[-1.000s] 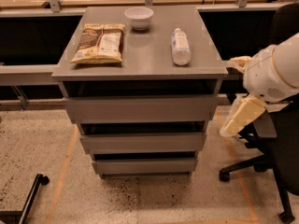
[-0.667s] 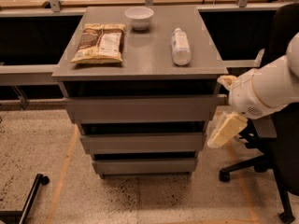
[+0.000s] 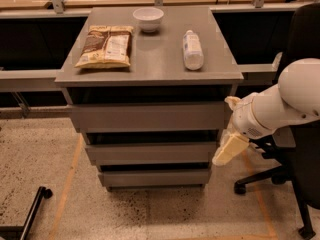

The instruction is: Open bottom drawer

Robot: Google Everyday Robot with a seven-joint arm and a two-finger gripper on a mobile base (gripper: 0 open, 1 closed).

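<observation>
**Bottom drawer shut**

We see the bottom drawer [image 3: 155, 177], a matte grey, handle-less front, lowest of three stacked under the counter [image 3: 155, 56], upright and pushed in. The gripper [image 3: 227, 151] hangs well above and beside its right end

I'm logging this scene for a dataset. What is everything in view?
cabinet: one, grey, centre, three stacked drawer fronts
bottom drawer: one, grey, lowest front, near the floor
snack bag: one, brown and tan, lying on the cabinet top, left
bowl: one, white, cabinet top, back centre
bottle: one, whitish, lying on its side, cabinet top, right
office chair: one, black, right of the cabinet
arm: one, white, right
gripper: one, cream, beside the cabinet's right edge, above middle-drawer height
</observation>
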